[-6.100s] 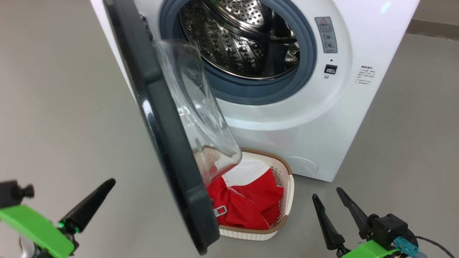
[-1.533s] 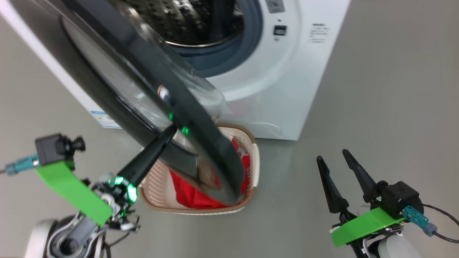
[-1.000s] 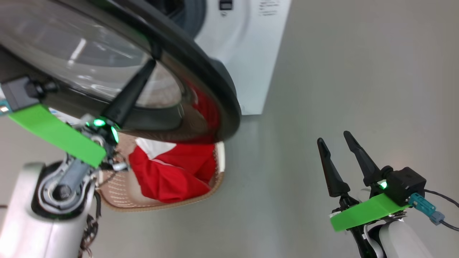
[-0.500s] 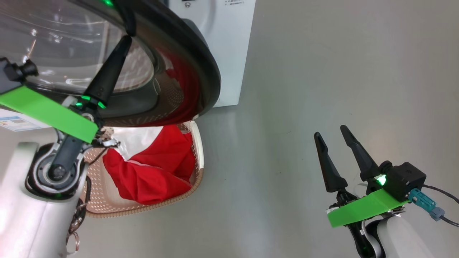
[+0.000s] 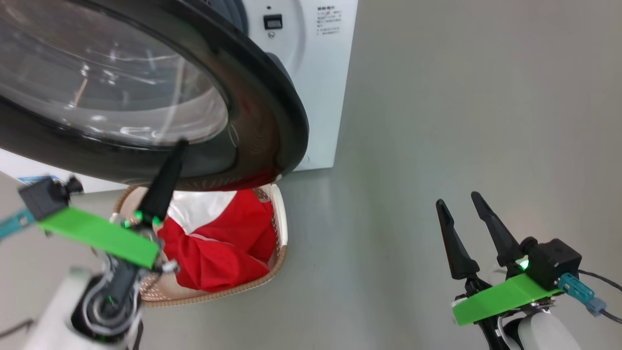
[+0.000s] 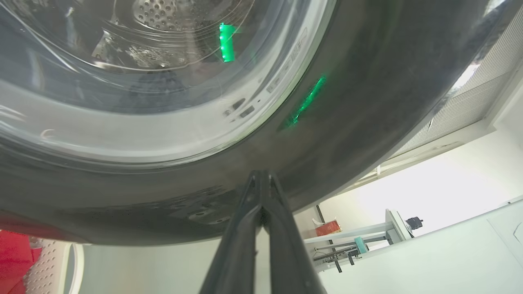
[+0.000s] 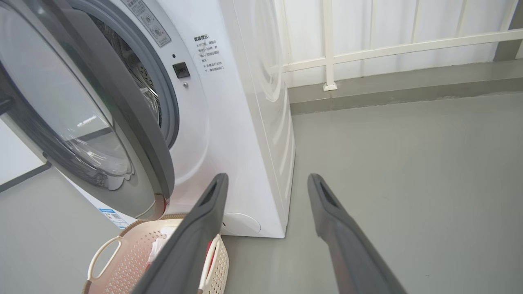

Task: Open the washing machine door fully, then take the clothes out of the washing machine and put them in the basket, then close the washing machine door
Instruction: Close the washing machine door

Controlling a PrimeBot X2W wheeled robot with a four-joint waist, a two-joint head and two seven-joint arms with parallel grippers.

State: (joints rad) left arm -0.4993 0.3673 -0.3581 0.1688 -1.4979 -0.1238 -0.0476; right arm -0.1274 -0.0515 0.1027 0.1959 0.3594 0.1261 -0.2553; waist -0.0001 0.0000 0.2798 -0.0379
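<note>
At your far left, the left gripper (image 5: 180,146) points up with its two dark fingers clenched together and nothing between them, and its tip lies over the lower black rim of the washing machine door (image 5: 274,107). In the left wrist view the joined tips sit right at that glossy rim, though you cannot tell whether they actually touch it. The door stands ajar, angled out from the washing machine (image 5: 318,82), and in the right wrist view you see a gap between them showing the grey seal (image 7: 169,106) and a slice of the steel drum (image 7: 139,75). Through the door's clear glass window (image 5: 112,82) the left wrist view catches the drum's perforations. Below the door's lower edge, on the grey floor (image 5: 437,121), sits the basket (image 5: 281,228), just in front of the machine and partly overhung by the door. The clothes (image 5: 228,253) lie inside it, a red heap with a white panel at the top. Well to the right, apart from machine and basket, your right gripper (image 5: 457,200) hovers over bare floor, its fingers spread wide and empty
</note>
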